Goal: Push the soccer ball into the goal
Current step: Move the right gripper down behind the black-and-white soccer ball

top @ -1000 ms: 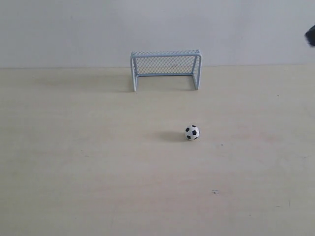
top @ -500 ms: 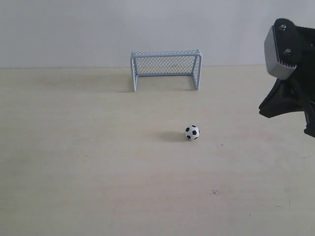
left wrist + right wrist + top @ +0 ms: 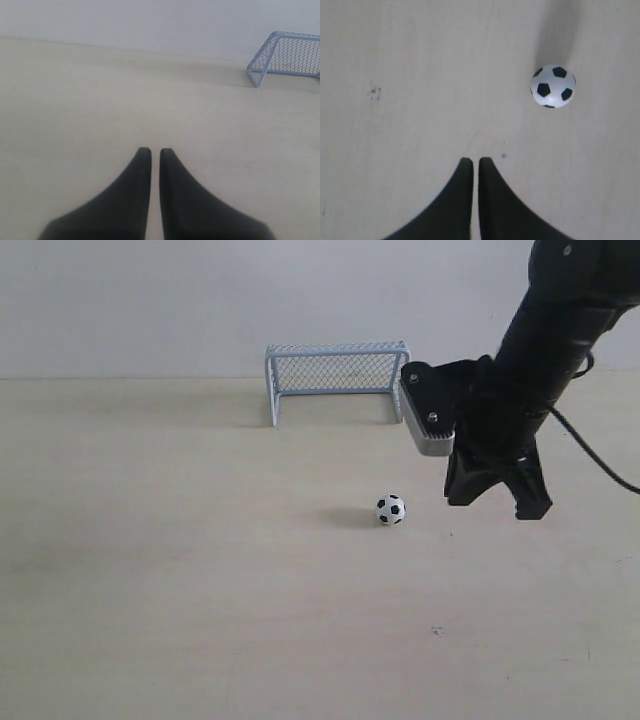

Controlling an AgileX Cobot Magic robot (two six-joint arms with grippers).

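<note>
The soccer ball rests on the pale tabletop, in front of the goal and a little right of its middle. The goal stands at the back by the wall, its mouth facing the ball. My right gripper hangs pointing down just right of the ball, shut and holding nothing, apart from it. In the right wrist view the ball lies ahead and to one side of the shut gripper. My left gripper is shut and empty over bare table, with the goal far off.
The table is a plain light wood surface with a white wall behind it. A small dark mark sits nearer the front edge. The right arm's cable trails off to the right.
The right arm came in from the right edge, swinging left and down until its gripper hangs beside the ball. The ball and goal have not moved.
</note>
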